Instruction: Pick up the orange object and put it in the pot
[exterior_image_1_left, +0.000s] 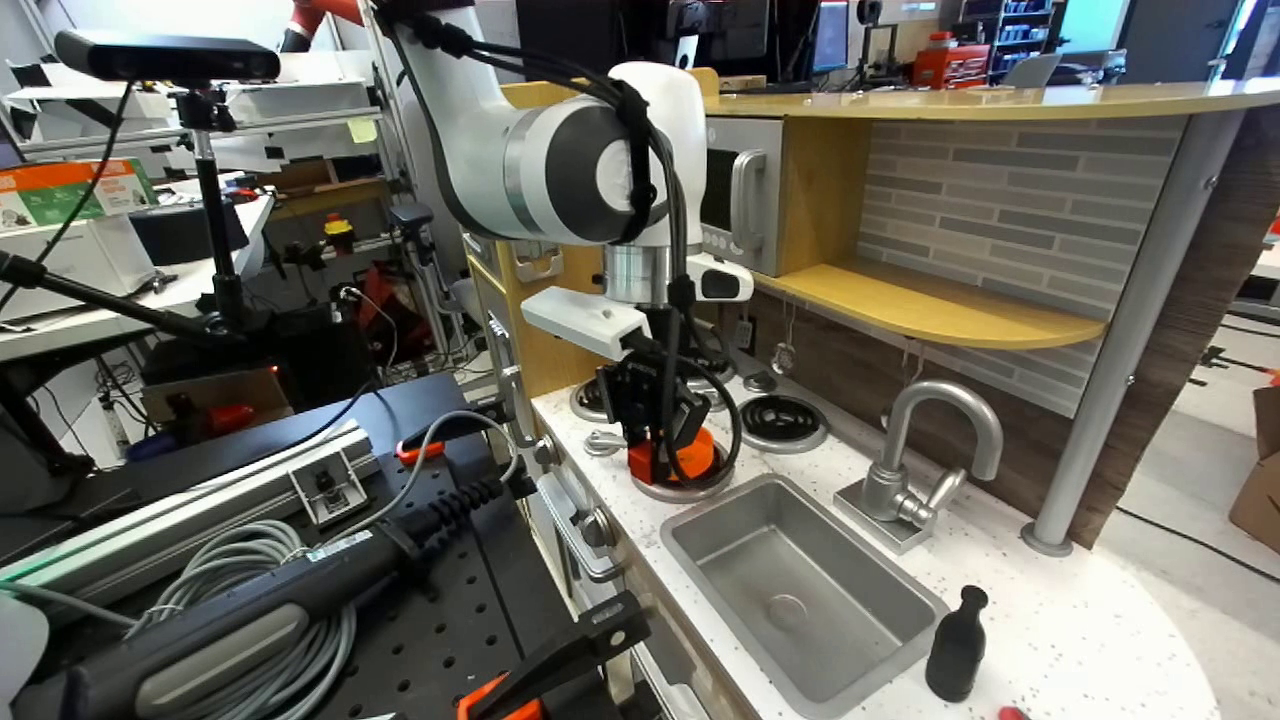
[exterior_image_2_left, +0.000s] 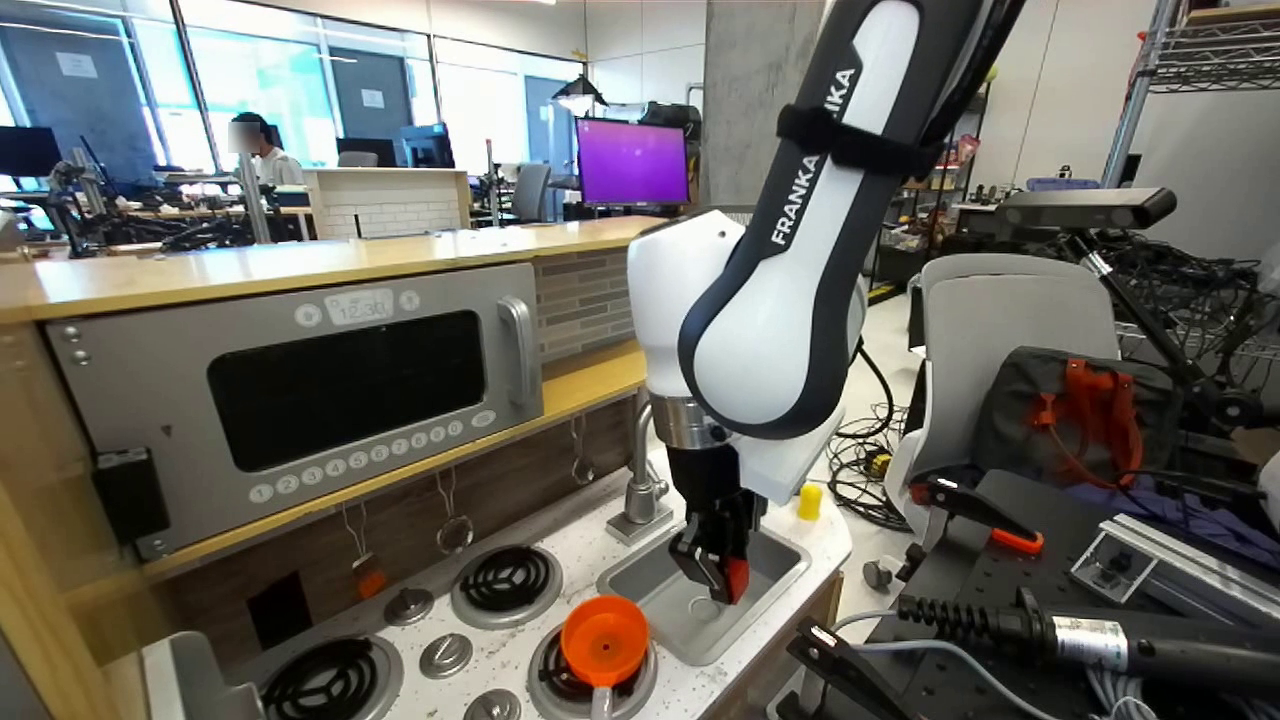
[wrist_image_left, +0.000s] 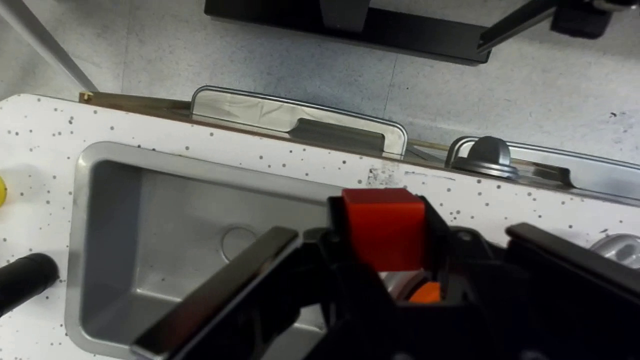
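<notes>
My gripper is shut on a small red block. The block also shows in an exterior view and between the fingertips in the wrist view. The gripper points down and holds the block above the counter, near the sink's burner-side edge. The round orange pot sits on a burner beside the gripper, its grey handle towards the camera. In an exterior view the pot is partly behind the gripper. In the wrist view only an orange sliver of it shows. No separate tiny bright-orange lump shows.
The grey sink basin adjoins the burner. A faucet stands behind the sink. A black bottle and a yellow object stand at the counter's far end. A microwave and shelf overhang the back.
</notes>
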